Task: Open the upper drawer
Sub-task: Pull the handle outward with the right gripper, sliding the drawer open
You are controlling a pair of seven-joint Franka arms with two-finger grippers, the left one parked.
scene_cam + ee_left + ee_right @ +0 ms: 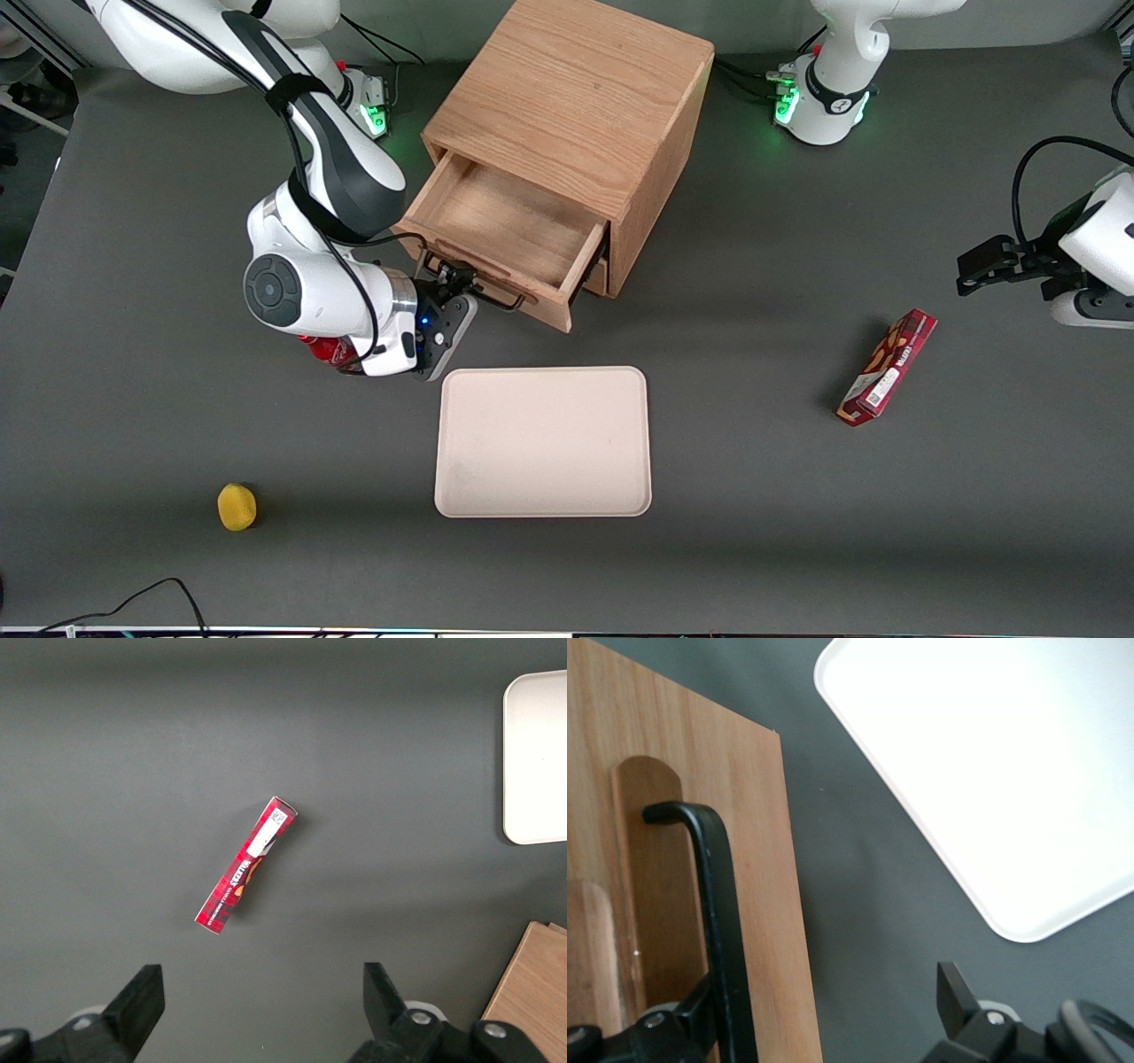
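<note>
The upper drawer (509,221) of the oak cabinet (576,97) stands pulled well out, its plain-wood tray bare inside. Its thin black wire handle (483,288) runs along the drawer front (523,297), which faces the front camera. My right gripper (454,285) is at the handle's end toward the working arm. In the right wrist view the gripper (824,992) is open. One finger (691,1014) lies against the handle (718,904) on the drawer front (766,868); the other finger (952,988) hangs over the grey table. A sliver of the lower drawer (595,276) shows below.
A cream tray (542,441) lies nearer the front camera than the drawer; it also shows in the right wrist view (992,771). A red can (330,351) sits under my wrist. A yellow object (236,506) lies near the front edge. A red snack box (889,366) lies toward the parked arm's end.
</note>
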